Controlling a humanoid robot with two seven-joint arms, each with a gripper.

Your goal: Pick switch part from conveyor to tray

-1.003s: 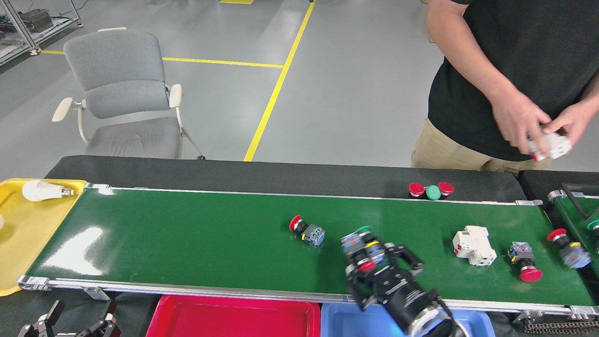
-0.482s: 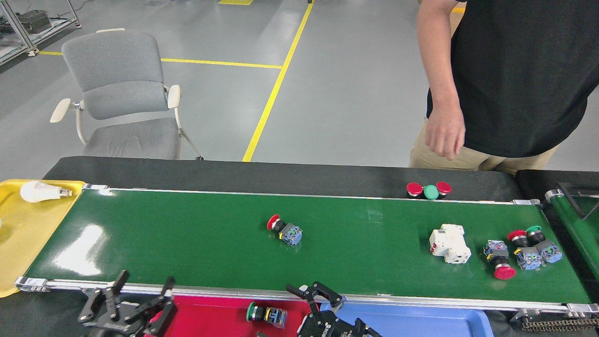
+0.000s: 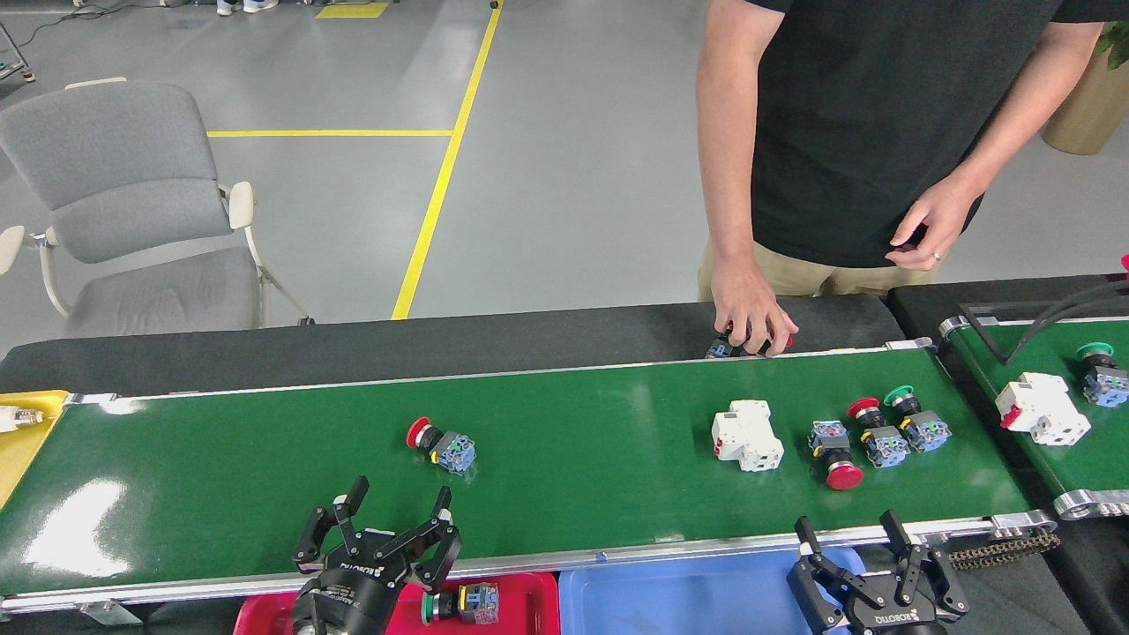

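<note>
The red plastic tray [image 3: 529, 591] is mostly cut off; it holds a green-capped switch part [image 3: 459, 605]. Both the left hand [image 3: 388, 534] and right hand [image 3: 854, 540] gape empty; the red-capped switch part [image 3: 441, 446] has drifted left on the glossy dark-green conveyor [image 3: 573, 450].

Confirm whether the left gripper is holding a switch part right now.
No: the left gripper hangs with jaws open and empty above the conveyor's near edge.

Both of the robot's arms sit low at the near edge, only their black ends showing. The left claw [image 3: 392, 529] points up and away from the robot, its fingers [image 3: 338, 520] spread wide with nothing between them. The right claw [image 3: 851, 540] stands the same way at the other side, fingers [image 3: 893, 529] parted and empty.
</note>
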